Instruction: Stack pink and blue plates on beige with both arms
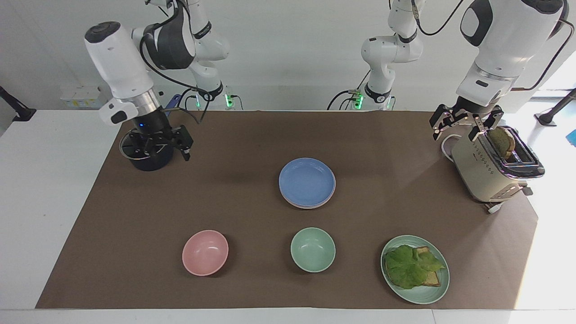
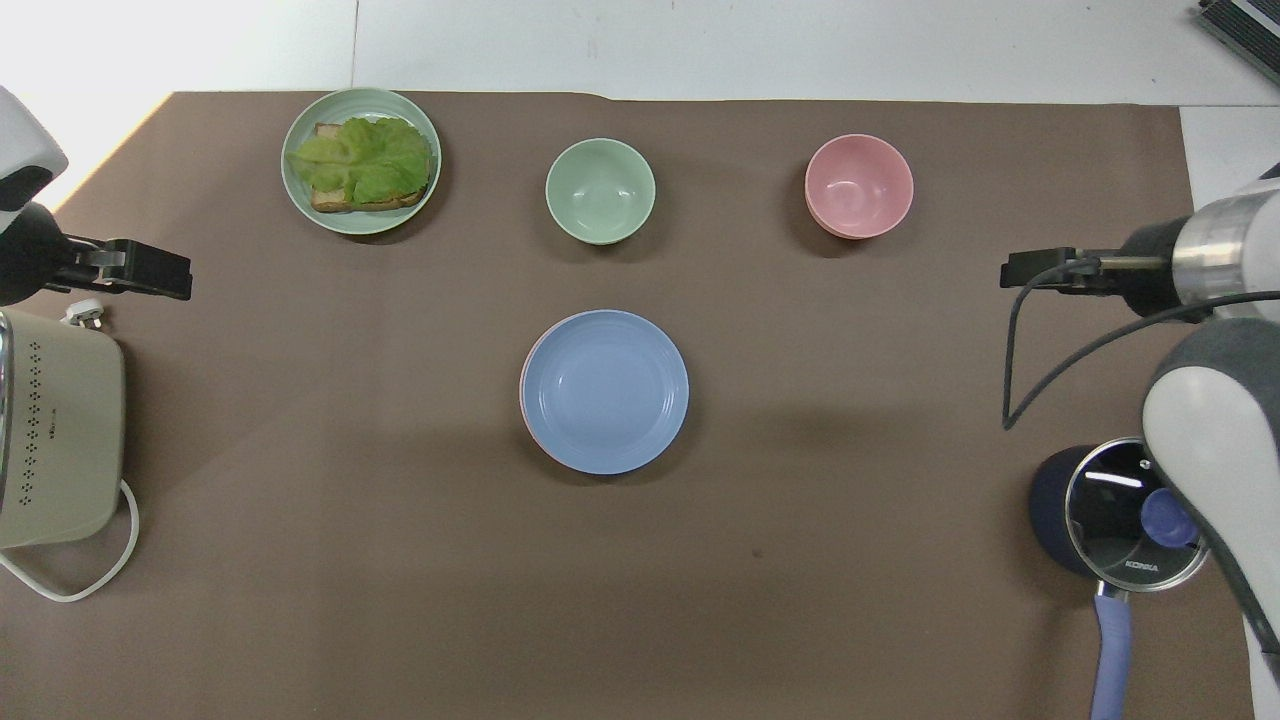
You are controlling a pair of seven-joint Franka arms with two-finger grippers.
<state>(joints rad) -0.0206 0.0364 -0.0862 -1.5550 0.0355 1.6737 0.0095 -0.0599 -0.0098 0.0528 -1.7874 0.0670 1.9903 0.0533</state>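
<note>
The blue plate (image 1: pixel 307 181) (image 2: pixel 604 390) lies on top of a stack in the middle of the brown mat. Under it a thin rim of the pink plate (image 2: pixel 523 380) shows. The beige plate is hidden. My right gripper (image 1: pixel 159 149) (image 2: pixel 1035 272) is open and holds nothing; it hangs raised at the right arm's end of the table, beside the dark pot and well away from the stack. My left gripper (image 1: pixel 459 123) (image 2: pixel 140 270) waits open over the toaster at the left arm's end.
A dark pot (image 1: pixel 153 164) (image 2: pixel 1050 510) with a glass lid stands under the right arm. A cream toaster (image 1: pixel 486 175) (image 2: pixel 55 440) holds toast. Farther from the robots stand a pink bowl (image 1: pixel 205 252), a green bowl (image 1: pixel 312 249) and a green plate (image 1: pixel 420 299) of lettuce and bread.
</note>
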